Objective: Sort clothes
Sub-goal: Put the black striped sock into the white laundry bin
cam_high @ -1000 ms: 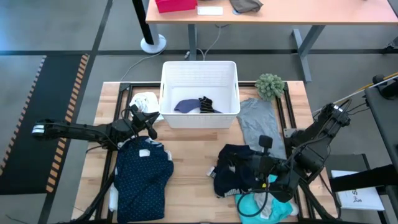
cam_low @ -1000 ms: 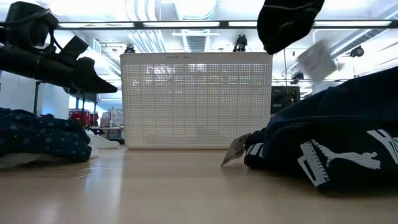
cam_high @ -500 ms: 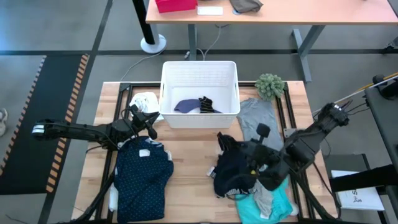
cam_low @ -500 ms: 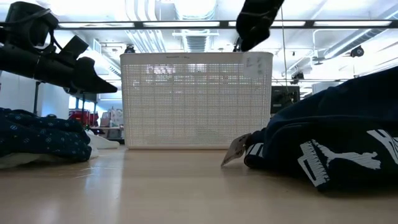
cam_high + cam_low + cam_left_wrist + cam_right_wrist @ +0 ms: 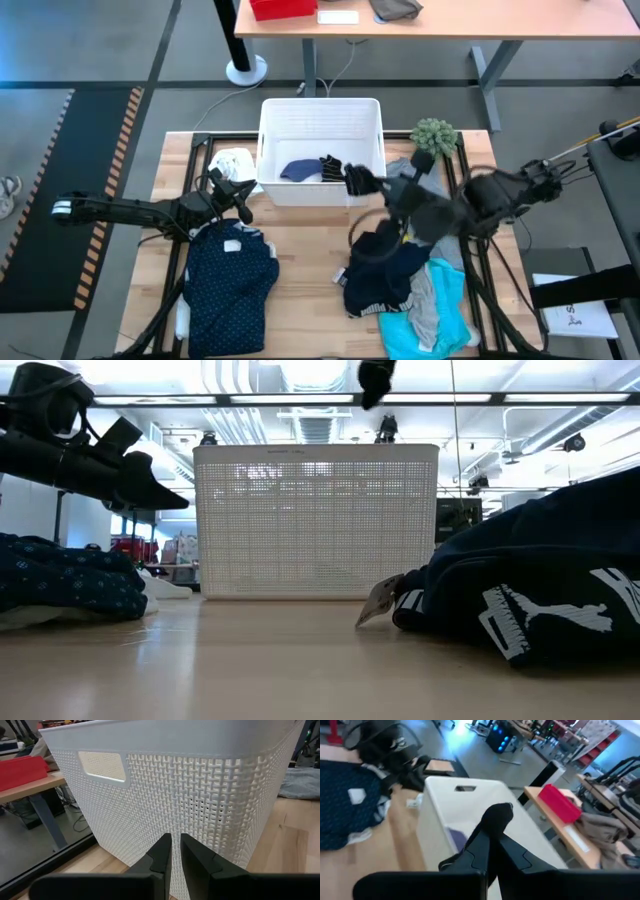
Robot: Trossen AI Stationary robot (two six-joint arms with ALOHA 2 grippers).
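- Swung up from the dark pile toward the white basket (image 5: 320,150), the right gripper (image 5: 352,178) now sits at the basket's front rim, fingers pinched shut on a small dark piece (image 5: 499,815).
- Left gripper (image 5: 243,201) waits just beside the basket's front left corner, fingers nearly together, holding nothing.
- Navy dotted shirt (image 5: 228,285) lies in front of the basket, on the left.
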